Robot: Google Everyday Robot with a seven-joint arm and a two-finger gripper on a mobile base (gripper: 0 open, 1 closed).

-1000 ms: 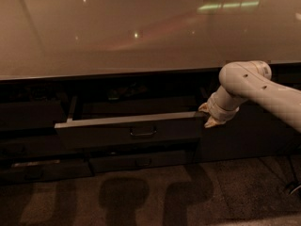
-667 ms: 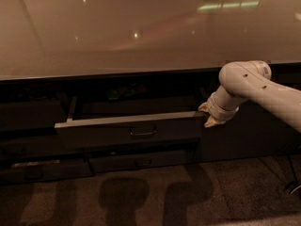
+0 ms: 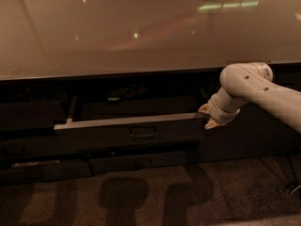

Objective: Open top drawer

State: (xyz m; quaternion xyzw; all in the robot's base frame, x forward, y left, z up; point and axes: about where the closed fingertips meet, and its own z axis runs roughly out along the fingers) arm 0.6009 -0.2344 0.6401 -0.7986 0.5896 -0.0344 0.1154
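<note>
Top drawer (image 3: 129,128) stands pulled well out from under the desk (image 3: 141,32), gripper (image 3: 207,117) at its right end, fingers closed; task looks nearly done.

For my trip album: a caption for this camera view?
Robot's pale claw at the right end of the wide dark grey top drawer, pulled partly open beneath a pale countertop.
</note>
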